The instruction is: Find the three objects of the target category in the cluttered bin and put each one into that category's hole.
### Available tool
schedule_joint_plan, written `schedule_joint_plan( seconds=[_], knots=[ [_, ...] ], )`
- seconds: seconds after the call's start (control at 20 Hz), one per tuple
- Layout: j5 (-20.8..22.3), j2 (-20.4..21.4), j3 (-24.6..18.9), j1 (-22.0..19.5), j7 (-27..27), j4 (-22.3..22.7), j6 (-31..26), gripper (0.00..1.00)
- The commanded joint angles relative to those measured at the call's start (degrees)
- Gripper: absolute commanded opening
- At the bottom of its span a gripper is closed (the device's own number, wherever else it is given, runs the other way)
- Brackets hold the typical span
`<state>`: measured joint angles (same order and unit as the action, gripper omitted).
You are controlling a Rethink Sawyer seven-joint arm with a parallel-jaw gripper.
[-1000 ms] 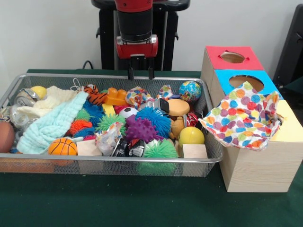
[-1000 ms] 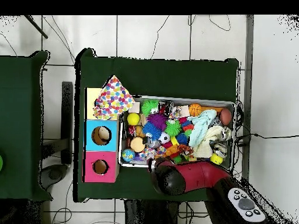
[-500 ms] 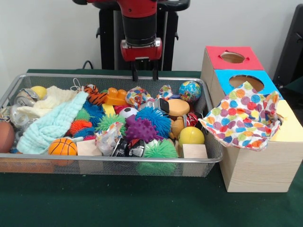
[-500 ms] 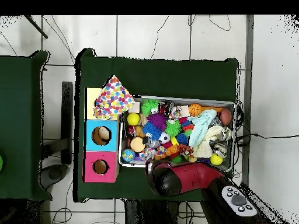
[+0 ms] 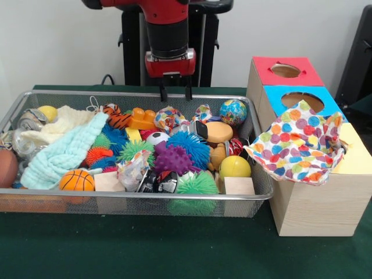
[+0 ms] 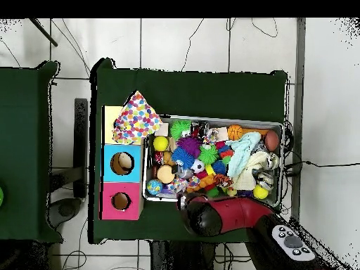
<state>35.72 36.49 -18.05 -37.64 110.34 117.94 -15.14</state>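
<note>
Fingers (image 5: 175,93) are seen parted and empty above the far rim of the bin (image 5: 139,196) | a dotted cloth (image 5: 297,142) is draped over the yellow-topped box (image 5: 325,195) beside the bin, its hole hidden | a mint towel (image 5: 67,152) is seen inside the bin | all are carried on the green counter (image 5: 174,250).

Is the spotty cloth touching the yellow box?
Touching. In the front view the dotted cloth lies draped over the top of the yellow-topped box, and its edge hangs down the box's front. The overhead view also shows the cloth covering most of that yellow top.
</note>
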Motion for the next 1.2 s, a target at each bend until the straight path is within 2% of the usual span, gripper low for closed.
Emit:
schedule_joint_plan(
  seconds=[0.05,0.3,0.75,1.2],
  knots=[
    [0.5,-0.5,-3.1,-1.2,0.1,-4.3,-0.1,1.0],
    [2.2,-3.5,-1.0,-0.6,1.3,-5.8,2.4,1.0],
    [2.8,-7.9,0.3,0.8,2.2,-8.4,4.7,1.0],
    [3.6,-9.0,1.6,1.4,2.0,-10.5,6.2,1.0]
  ],
)
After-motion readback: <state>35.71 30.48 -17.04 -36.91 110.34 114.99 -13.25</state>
